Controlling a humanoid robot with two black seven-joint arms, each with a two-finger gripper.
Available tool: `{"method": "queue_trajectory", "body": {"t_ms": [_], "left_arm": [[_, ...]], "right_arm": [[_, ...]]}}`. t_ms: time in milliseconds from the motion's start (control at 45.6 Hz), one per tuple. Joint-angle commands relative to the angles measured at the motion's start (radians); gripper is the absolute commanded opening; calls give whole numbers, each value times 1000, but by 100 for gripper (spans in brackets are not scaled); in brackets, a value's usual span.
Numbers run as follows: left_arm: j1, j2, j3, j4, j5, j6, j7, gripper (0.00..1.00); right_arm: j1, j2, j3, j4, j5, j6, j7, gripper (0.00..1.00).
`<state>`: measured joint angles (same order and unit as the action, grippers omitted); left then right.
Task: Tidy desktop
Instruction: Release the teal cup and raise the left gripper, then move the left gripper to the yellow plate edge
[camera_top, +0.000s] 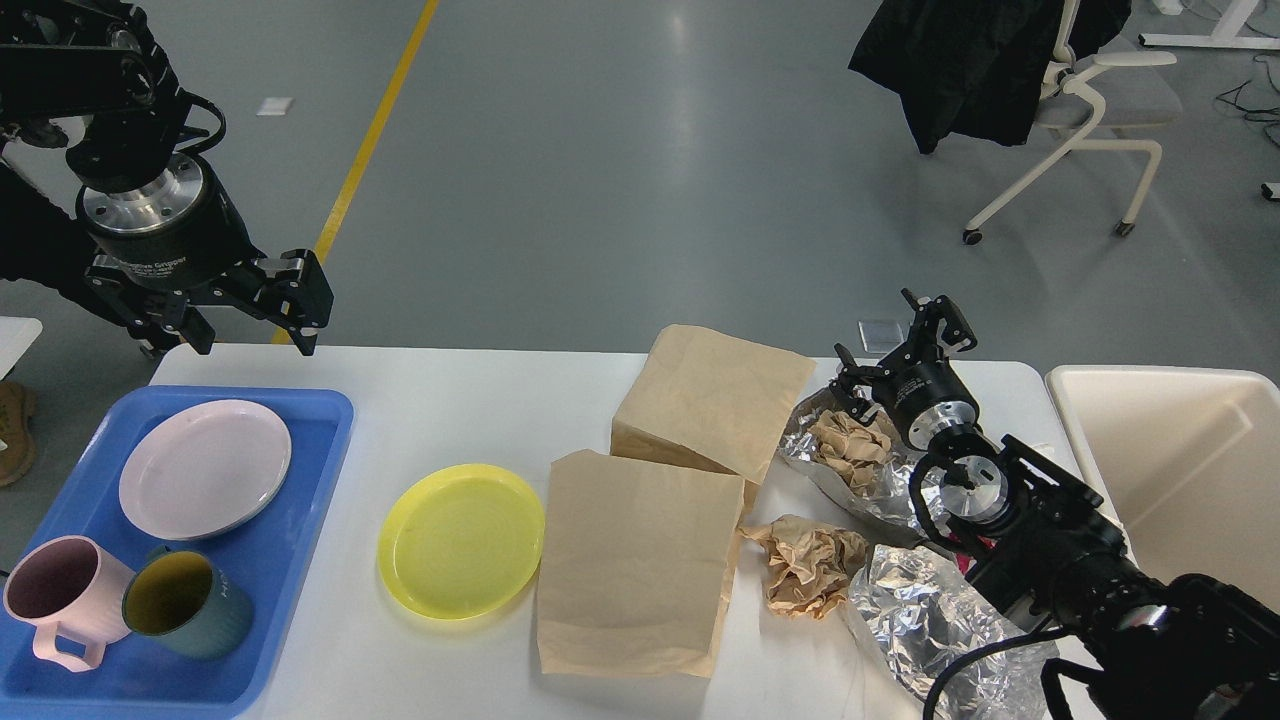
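Cluttered desktop (450, 400), both claws empty

The left gripper (250, 320) hangs spread wide above the desktop's far left corner, over the tray (320, 420). The right gripper (895, 345) stands parted at the far right edge, just beyond the foil (830, 470). A yellow plate (462, 540) lies mid-desktop beside two paper bags (630, 570), with crumpled paper (805, 565) toward the right.

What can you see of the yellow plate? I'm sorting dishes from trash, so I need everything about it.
The yellow plate is round, bright yellow and slightly glossy, plastic by its look, with a raised rim and faint concentric rings. It looks empty and lies flat, right way up, on the desktop. It sits between the blue tray and the near paper bag, whose edge it nearly meets; actual contact cannot be told. No gripper touches it.
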<state>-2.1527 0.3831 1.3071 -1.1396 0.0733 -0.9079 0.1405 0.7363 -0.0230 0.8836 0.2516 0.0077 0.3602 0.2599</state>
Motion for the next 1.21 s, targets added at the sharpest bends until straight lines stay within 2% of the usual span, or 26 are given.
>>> {"method": "queue_trajectory", "body": {"t_ms": [0,110,241,329,592,833,1183], "left_arm": [[43,0,0,1,-3,44,-10,82],[149,0,-43,7,-3,170,-13,82],[302,-10,-121,23,0,352,5,82],[379,-18,-141,46,2,409,4,82],[505,-23,-236,64,0,422,7,82],[677,-87,-238,227,5,451,7,82],[772,-90,-279,281,5,455,7,83]], "right_arm": [[0,0,0,0,0,0,1,100],[0,0,0,0,0,0,-1,100],[0,0,0,0,0,-1,1,100],[0,0,0,0,0,0,-1,100],[0,0,0,0,0,0,1,100],[0,0,0,0,0,0,1,100],[0,0,0,0,0,0,1,100]]}}
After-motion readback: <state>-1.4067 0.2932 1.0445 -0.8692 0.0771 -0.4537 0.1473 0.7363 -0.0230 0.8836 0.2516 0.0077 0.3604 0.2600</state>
